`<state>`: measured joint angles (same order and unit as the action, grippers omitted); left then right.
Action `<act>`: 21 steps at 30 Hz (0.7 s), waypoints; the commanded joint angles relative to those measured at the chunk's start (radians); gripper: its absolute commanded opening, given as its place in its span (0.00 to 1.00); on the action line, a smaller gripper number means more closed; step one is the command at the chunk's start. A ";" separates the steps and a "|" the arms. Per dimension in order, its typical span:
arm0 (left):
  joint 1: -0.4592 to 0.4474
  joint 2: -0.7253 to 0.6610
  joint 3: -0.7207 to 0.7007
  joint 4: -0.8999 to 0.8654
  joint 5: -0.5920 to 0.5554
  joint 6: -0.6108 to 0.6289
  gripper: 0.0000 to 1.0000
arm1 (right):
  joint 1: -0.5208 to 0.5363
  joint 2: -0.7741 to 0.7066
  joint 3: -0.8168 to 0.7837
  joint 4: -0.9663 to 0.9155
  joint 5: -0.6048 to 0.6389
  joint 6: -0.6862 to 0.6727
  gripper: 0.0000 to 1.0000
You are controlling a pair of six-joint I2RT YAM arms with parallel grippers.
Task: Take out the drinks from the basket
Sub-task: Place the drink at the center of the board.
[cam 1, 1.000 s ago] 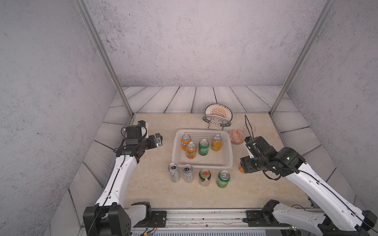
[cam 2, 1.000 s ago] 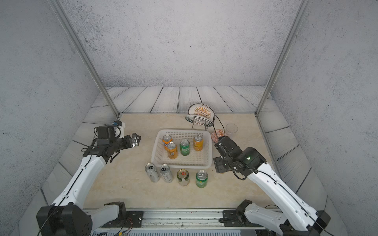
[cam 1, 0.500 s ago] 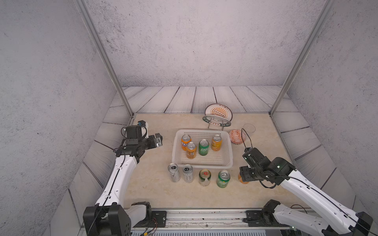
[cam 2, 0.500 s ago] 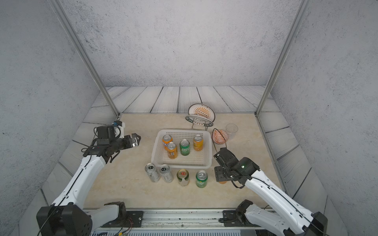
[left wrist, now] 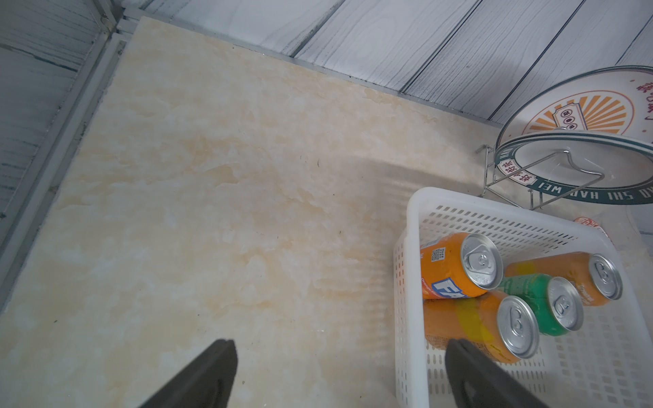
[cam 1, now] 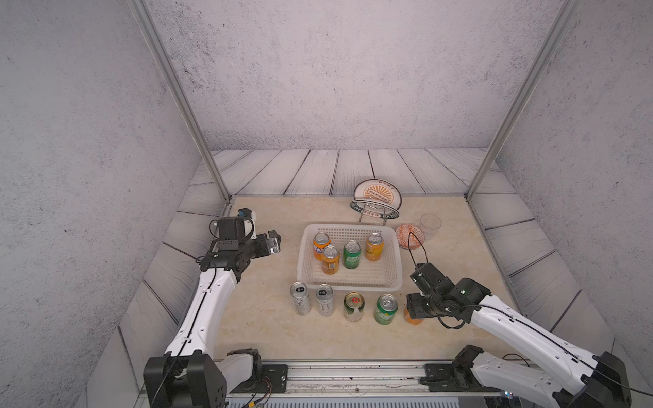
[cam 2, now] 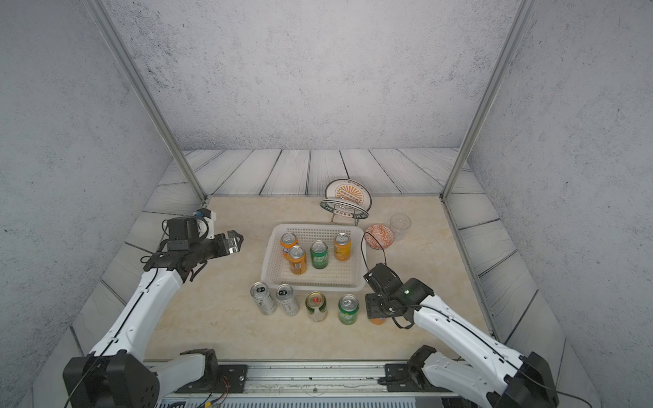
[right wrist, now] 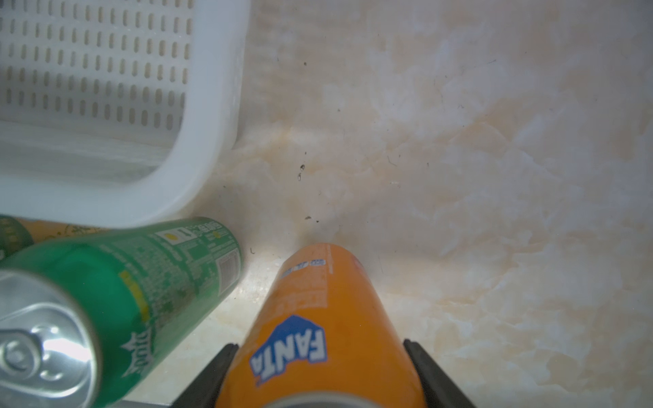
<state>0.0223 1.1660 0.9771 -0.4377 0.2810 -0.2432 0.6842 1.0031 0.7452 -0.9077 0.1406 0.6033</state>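
Note:
The white basket (cam 1: 353, 284) (cam 2: 311, 284) (left wrist: 411, 219) holds three orange cans (cam 1: 321, 243) (cam 1: 330, 259) (cam 1: 374, 246) and one green can (cam 1: 352, 254) (cam 2: 319, 254), all upright. On the table in front of it stands a row of drinks: two slim silver cans (cam 1: 300, 298) (cam 1: 324, 299), a gold-banded green can (cam 1: 353, 306) and a green can (cam 1: 386, 309) (right wrist: 141, 282). At the row's right end my right gripper (cam 1: 415, 305) (right wrist: 319, 353) is shut on an upright orange can (cam 1: 413, 318) (cam 2: 378, 320) (right wrist: 325, 300), base at or just above the tabletop. My left gripper (cam 1: 274, 243) (left wrist: 339, 348) hovers open and empty left of the basket.
Two round plates on a wire rack (cam 1: 376, 197) stand behind the basket. A red-patterned bowl (cam 1: 408, 235) and a clear glass cup (cam 1: 430, 223) sit at its back right. Metal frame posts rise at the table's back corners.
My right arm carried the orange can down to the right end of the row. The left arm has not moved.

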 commanded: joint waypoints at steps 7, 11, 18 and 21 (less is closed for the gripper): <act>0.008 0.008 0.020 -0.009 0.001 0.011 0.99 | 0.002 0.029 -0.015 0.084 0.026 0.015 0.68; 0.009 0.008 0.017 -0.010 0.002 0.012 0.99 | 0.002 0.042 -0.022 0.096 0.027 0.012 0.68; 0.010 0.009 0.020 -0.010 0.001 0.012 0.99 | 0.003 0.054 -0.027 0.098 0.037 0.004 0.69; 0.010 0.010 0.019 -0.010 0.001 0.011 0.99 | 0.002 0.060 -0.031 0.087 0.050 -0.003 0.69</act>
<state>0.0223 1.1660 0.9771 -0.4377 0.2810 -0.2432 0.6842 1.0554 0.7136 -0.8268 0.1493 0.6022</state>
